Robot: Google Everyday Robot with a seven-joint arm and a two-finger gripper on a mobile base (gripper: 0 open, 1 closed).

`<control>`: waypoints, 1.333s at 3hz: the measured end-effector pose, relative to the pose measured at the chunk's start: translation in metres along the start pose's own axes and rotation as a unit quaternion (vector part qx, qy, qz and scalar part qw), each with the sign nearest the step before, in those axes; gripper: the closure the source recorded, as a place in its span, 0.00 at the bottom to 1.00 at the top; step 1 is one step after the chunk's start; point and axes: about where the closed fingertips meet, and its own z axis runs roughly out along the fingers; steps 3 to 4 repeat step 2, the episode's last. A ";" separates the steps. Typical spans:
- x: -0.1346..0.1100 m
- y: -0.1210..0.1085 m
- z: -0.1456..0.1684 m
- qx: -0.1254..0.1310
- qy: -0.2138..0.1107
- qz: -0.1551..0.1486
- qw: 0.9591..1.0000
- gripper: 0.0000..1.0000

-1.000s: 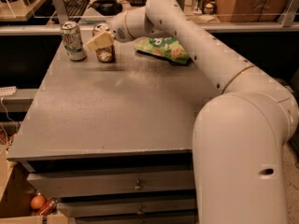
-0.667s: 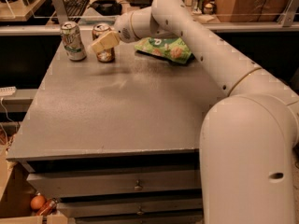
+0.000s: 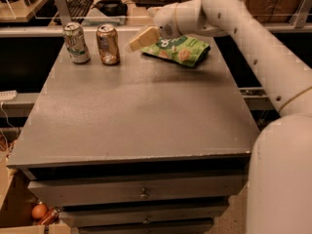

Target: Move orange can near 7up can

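The orange can (image 3: 108, 44) stands upright at the far left of the grey table (image 3: 141, 111). The 7up can (image 3: 76, 43), white-silver and light green, stands upright just left of it with a small gap between them. My gripper (image 3: 144, 37) hovers to the right of the orange can, clear of it, between the can and a green snack bag. It is open and holds nothing. The white arm reaches in from the right.
A flat green snack bag (image 3: 178, 50) lies at the far middle of the table, right under the wrist. A shelf with a keyboard (image 3: 78, 4) and dark items runs behind the table. Drawers (image 3: 141, 194) are below the front edge.
The gripper has moved away from the orange can and drawn back to the right. The can still stands beside the 7up can.
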 end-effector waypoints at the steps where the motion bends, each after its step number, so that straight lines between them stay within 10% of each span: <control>1: -0.007 -0.011 -0.084 -0.017 -0.008 -0.071 0.997 0.00; 4: -0.006 -0.003 -0.079 -0.034 -0.003 -0.068 0.997 0.00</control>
